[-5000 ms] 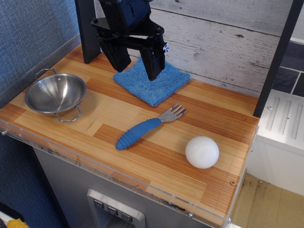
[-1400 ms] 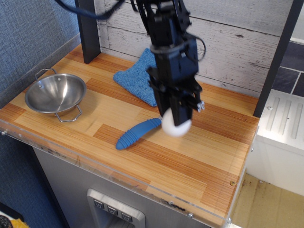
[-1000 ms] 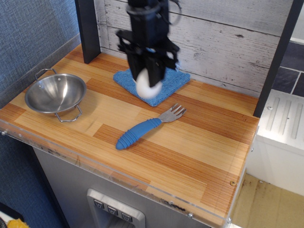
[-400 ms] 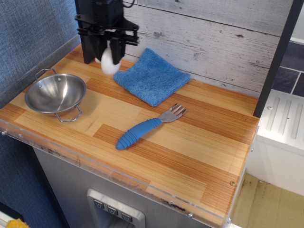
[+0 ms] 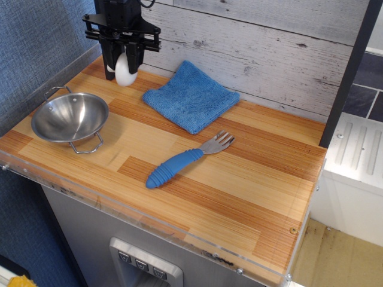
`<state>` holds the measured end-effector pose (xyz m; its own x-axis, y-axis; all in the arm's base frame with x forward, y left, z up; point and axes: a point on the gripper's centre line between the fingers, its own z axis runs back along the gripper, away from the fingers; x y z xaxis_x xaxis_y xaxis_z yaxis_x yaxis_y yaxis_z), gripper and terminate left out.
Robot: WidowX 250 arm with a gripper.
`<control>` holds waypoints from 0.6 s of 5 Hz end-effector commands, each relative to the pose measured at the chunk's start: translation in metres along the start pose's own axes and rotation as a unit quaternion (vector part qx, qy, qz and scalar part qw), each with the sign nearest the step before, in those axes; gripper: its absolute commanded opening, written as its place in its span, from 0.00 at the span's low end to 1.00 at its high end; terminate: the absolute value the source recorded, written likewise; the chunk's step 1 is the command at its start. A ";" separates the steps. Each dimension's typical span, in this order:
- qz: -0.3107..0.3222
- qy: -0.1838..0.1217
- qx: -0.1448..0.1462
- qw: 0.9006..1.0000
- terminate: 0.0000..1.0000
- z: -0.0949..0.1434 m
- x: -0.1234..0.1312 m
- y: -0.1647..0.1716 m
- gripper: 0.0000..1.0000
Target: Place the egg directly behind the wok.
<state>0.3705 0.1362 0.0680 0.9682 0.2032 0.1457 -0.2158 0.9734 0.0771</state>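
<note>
The wok [image 5: 69, 117] is a small shiny steel bowl with two wire handles, resting at the left of the wooden counter. My black gripper [image 5: 124, 67] hangs at the back left and is shut on the white egg [image 5: 125, 73], whose lower part shows between the fingers. The egg is held above the counter, behind and to the right of the wok, close to the dark post. I cannot tell whether the egg touches the wood.
A folded blue cloth [image 5: 191, 95] lies at the back middle. A blue-handled spork [image 5: 182, 161] lies in the middle. A dark post [image 5: 108, 36] stands in the back left corner, a plank wall [image 5: 269, 54] behind. The counter's front edge [image 5: 149, 221] has a clear strip.
The gripper has picked the egg up from the right front of the counter and carried it left and back, past the cloth. In the last moment it moved slightly further left, behind the wok.
</note>
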 end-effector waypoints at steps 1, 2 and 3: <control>0.021 -0.036 0.024 0.999 0.00 0.007 0.003 0.015 0.00; 0.029 -0.035 0.021 0.999 0.00 -0.001 0.005 0.019 0.00; 0.040 -0.030 0.024 0.998 0.00 -0.008 0.005 0.021 0.00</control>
<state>0.3743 0.1565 0.0411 0.9493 0.2706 0.1601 -0.2887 0.9519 0.1028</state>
